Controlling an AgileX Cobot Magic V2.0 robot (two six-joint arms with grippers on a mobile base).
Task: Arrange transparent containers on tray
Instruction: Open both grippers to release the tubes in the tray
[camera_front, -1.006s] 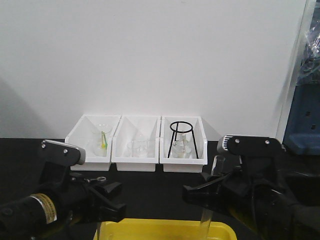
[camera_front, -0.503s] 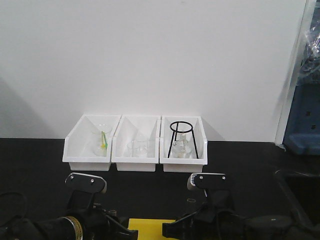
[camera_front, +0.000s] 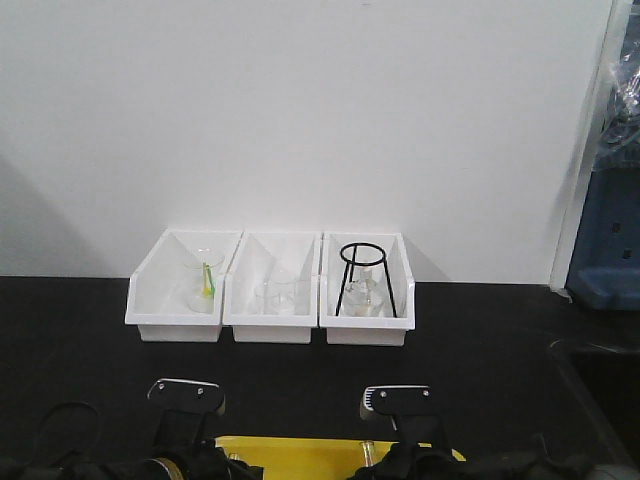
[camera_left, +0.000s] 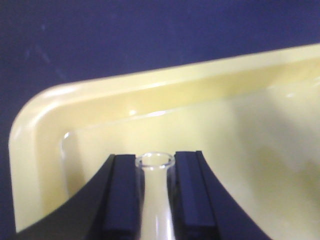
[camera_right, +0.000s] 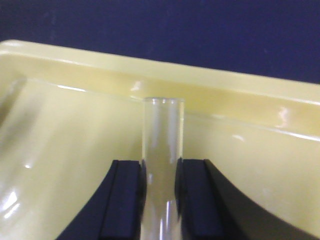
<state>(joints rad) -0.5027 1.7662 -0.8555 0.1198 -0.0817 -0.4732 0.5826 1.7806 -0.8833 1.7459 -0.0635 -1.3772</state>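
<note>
The yellow tray (camera_front: 300, 445) shows only as a strip at the bottom edge of the front view, between my two arms. In the left wrist view my left gripper (camera_left: 155, 162) is shut on a clear test tube (camera_left: 156, 200), rim (camera_left: 155, 160) level with the fingertips, low over the tray (camera_left: 100, 135) near its rounded corner. In the right wrist view my right gripper (camera_right: 160, 165) is shut on another test tube (camera_right: 162, 145), which sticks out past the fingertips toward the tray's rim (camera_right: 210, 87). That tube's end (camera_front: 368, 453) peeks out in the front view.
Three white bins stand in a row at the back by the wall: the left bin (camera_front: 180, 290) holds a beaker with a green item, the middle bin (camera_front: 272, 290) glassware, the right bin (camera_front: 367, 290) a black wire stand. The benchtop (camera_front: 80, 320) is black.
Both arms have dropped lower and drawn toward the middle, each still holding its test tube. They now sit at the bottom edge, over the yellow tray.
</note>
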